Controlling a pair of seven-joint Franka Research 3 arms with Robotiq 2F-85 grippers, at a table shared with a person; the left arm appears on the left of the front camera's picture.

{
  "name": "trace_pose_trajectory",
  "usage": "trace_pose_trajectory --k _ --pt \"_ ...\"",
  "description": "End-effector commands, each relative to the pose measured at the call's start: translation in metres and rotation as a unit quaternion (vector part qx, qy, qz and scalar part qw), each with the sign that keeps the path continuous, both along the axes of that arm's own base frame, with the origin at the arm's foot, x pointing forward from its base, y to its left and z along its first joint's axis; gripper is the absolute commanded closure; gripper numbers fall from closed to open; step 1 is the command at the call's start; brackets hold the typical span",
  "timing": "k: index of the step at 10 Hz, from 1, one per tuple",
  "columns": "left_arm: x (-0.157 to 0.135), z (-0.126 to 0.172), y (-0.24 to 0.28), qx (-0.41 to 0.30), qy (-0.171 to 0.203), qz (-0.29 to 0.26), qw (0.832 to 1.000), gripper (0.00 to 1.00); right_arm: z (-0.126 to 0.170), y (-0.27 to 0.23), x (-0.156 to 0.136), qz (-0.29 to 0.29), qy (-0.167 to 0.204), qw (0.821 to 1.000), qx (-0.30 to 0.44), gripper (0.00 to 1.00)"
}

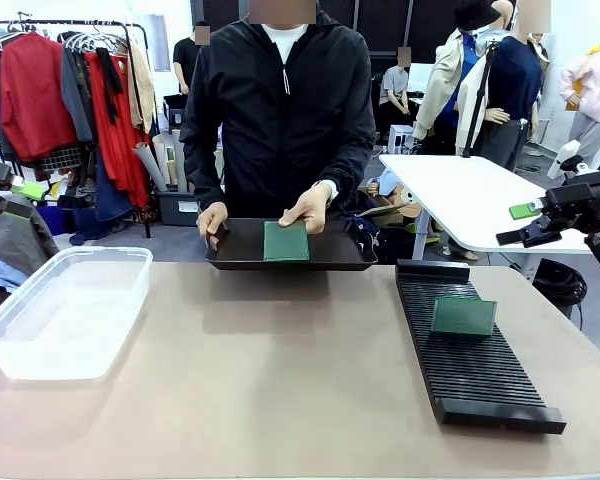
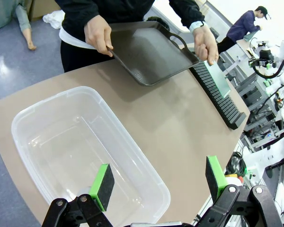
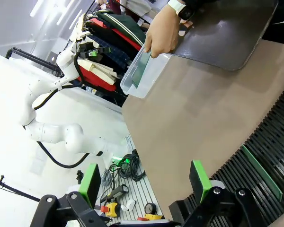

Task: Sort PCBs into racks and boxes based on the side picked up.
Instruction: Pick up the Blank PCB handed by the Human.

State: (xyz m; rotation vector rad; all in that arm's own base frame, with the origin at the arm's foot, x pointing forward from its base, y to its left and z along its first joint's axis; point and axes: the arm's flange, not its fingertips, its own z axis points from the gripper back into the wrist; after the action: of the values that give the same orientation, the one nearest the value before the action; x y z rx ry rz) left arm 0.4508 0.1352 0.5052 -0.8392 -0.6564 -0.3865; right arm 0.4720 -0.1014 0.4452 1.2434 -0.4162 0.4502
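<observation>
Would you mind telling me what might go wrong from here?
The loose PCB is held in the person's hand, so a reach for it might strike that hand. The PCB is hand-held and may shift during a grasp. The other PCB, standing in the rack, could topple if brushed.

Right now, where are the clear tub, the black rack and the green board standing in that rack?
Clear tub (image 1: 55, 355): front view, its near wall.
Black rack (image 1: 485, 375): front view, bare slots toward the near end.
Green board (image 1: 463, 316): front view, middle of its face.
</observation>
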Motion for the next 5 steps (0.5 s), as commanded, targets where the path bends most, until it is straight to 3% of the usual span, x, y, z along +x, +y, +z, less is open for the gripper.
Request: trace_pose_trajectory --k 1,5 --pt "-0.0005 0.0000 -0.0003 0.002 0.000 -0.003 1.000 0.00 0.0015 -0.0010 -0.0018 0.005 -0.010 1.000 0.004 0.00" --pt "0.0040 -0.0017 -0.0054 -0.021 0.003 0.006 1.000 0.00 0.0015 -0.0010 -0.0018 0.005 -0.010 1.000 0.004 0.00"
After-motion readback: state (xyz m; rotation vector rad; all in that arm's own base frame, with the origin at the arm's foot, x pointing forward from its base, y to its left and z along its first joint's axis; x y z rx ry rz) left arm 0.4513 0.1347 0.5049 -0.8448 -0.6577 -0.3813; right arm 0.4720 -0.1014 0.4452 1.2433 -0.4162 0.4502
